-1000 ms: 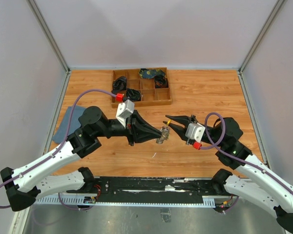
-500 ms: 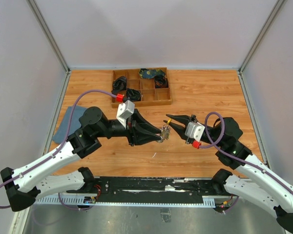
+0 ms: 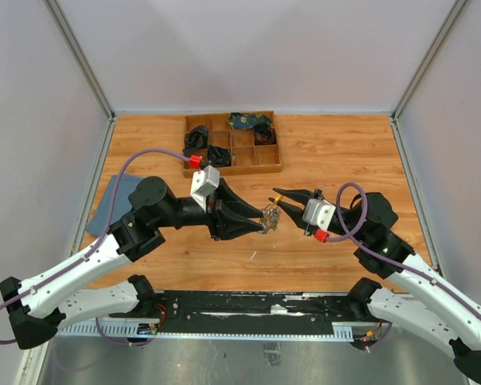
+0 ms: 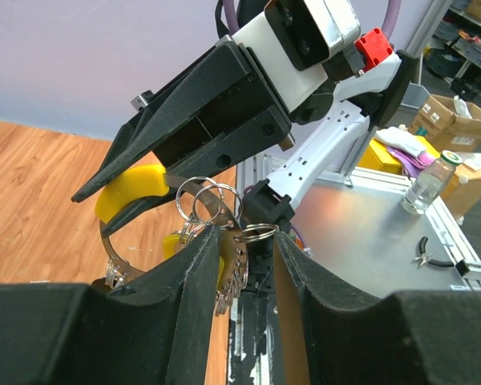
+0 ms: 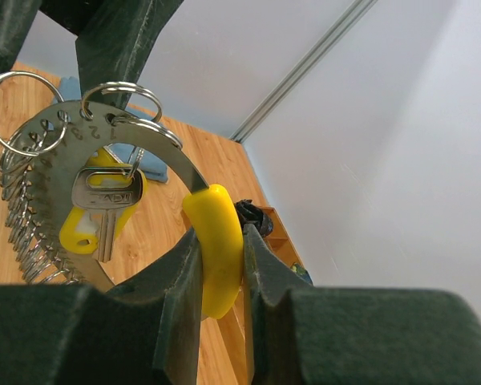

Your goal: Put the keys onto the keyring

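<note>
The keyring is a flat metal arc with numbered holes and a curved yellow piece. My right gripper is shut on that yellow piece and holds the ring upright above the table. A silver key with a yellow tag and several small split rings hang from the arc. My left gripper is at the arc's edge with its jaws slightly apart. A small split ring lies between its fingertips, and thin silvery split rings hang by the left finger. In the top view both grippers meet at the bunch.
A wooden compartment tray with dark items stands at the back centre. A blue cloth lies at the left edge, partly under the left arm. Grey walls enclose the wooden table on three sides.
My left gripper's jaws have parted slightly since a second ago, and it sits a little closer to the ring. The right gripper has held still with the yellow piece.
</note>
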Robot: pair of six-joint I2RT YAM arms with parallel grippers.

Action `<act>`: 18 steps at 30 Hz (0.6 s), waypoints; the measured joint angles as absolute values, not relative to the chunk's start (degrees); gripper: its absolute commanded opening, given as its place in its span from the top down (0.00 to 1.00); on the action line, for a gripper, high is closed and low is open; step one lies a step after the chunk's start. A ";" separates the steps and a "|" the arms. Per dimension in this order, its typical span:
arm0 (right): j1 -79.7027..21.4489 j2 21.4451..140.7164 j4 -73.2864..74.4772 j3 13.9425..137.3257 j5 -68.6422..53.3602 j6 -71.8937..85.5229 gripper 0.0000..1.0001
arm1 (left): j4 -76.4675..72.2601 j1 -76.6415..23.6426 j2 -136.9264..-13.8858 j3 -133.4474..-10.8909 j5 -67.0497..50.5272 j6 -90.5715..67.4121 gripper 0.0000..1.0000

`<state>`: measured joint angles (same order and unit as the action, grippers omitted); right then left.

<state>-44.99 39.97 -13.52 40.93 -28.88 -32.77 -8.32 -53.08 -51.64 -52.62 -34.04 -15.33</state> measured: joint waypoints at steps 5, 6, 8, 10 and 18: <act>-44.99 40.01 -12.71 41.47 -28.88 -32.38 1.00 | -7.68 -53.08 -51.57 -52.60 -33.67 -15.00 0.62; -44.99 39.97 -12.69 41.50 -28.88 -32.38 1.00 | -7.53 -53.08 -51.48 -52.60 -33.54 -14.85 0.62; -44.99 39.81 -12.73 41.50 -28.88 -32.40 1.00 | -7.35 -53.08 -51.31 -52.60 -33.45 -14.61 0.62; -44.99 39.51 -12.97 41.50 -28.91 -32.42 0.99 | -7.29 -53.08 -51.00 -52.60 -33.43 -14.41 0.63; -44.99 37.76 -16.64 40.58 -29.56 -33.08 0.99 | -7.29 -53.08 -49.15 -52.60 -33.98 -14.20 0.66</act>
<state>-44.99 37.76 -16.64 40.58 -29.56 -33.08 -7.29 -53.08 -49.15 -52.60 -33.98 -14.20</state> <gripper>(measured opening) 0.208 0.353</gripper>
